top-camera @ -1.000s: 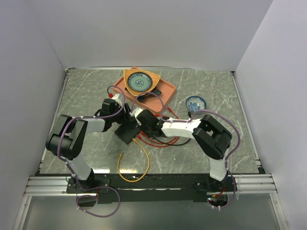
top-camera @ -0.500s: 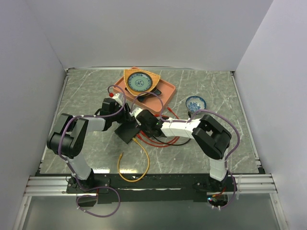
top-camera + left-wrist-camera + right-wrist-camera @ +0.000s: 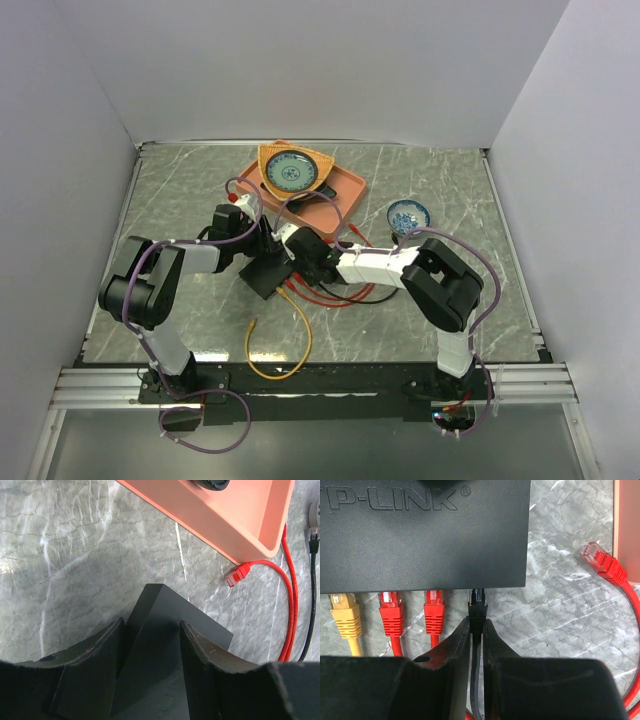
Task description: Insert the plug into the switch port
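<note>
- Containers: a rectangular orange plastic tray (image 3: 345, 188) in the upper centre of the top view holds a fan-shaped woven orange basket (image 3: 268, 158). The basket carries a round blue-and-white patterned plate (image 3: 291, 172). A dark item beside the basket cannot be identified.
- A small blue-and-white patterned bowl (image 3: 408, 215) stands on the grey marble-patterned table (image 3: 180, 190), right of the tray and apart from it.
- A flat matte-black rectangular switch box (image 3: 265, 277) lies at centre frame, just below the tray.
- Port row, right wrist view: a yellow plug (image 3: 345, 612) and two red plugs (image 3: 391, 614) sit in the box's lower edge. The switch port (image 3: 478, 589) is next on their right.
- The small black plug (image 3: 478, 607) has its tip at that port; depth of seating cannot be told.
- The right gripper (image 3: 477, 630) extends from the right of the top view, forearm low. Its jaws are narrow, pinching the black plug's boot.
- The left gripper (image 3: 151, 625) enters from the left, fingers half apart, straddling a corner of the switch box. Whether they press it cannot be told.
- A loose red plug (image 3: 239, 573) lies on the table just beside the tray's corner. Its red cable (image 3: 292, 605) runs down the right edge of the left wrist frame.
- White walls (image 3: 300, 70) bound the table at left, top and right. Marble surface shows between the box and the left wall.
</note>
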`<state>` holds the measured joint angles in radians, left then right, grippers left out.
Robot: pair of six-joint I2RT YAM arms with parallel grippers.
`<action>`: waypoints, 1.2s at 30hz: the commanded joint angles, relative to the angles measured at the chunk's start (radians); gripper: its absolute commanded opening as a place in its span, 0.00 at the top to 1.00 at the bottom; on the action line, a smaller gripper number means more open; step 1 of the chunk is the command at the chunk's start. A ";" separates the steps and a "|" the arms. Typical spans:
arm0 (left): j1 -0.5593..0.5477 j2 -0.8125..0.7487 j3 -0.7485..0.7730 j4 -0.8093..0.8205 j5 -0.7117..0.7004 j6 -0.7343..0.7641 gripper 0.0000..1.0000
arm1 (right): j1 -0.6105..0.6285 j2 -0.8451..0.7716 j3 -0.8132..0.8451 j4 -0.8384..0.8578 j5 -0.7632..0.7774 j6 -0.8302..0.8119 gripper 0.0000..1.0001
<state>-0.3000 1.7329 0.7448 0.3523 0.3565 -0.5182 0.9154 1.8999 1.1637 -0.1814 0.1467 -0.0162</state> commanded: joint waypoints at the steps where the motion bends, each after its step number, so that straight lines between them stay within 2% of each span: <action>1: -0.028 0.036 0.001 -0.065 0.137 -0.013 0.48 | -0.010 0.002 0.036 0.177 -0.068 0.015 1.00; 20: -0.028 0.036 0.002 -0.070 0.154 -0.002 0.55 | -0.019 -0.030 0.093 0.253 -0.142 0.009 1.00; 36: -0.028 0.037 0.007 -0.079 0.162 0.018 0.69 | -0.032 -0.153 0.030 0.444 -0.197 0.015 1.00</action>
<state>-0.2855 1.7393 0.7525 0.3546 0.3775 -0.4934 0.8764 1.8698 1.1503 -0.1516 0.0315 -0.0166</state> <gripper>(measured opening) 0.426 0.165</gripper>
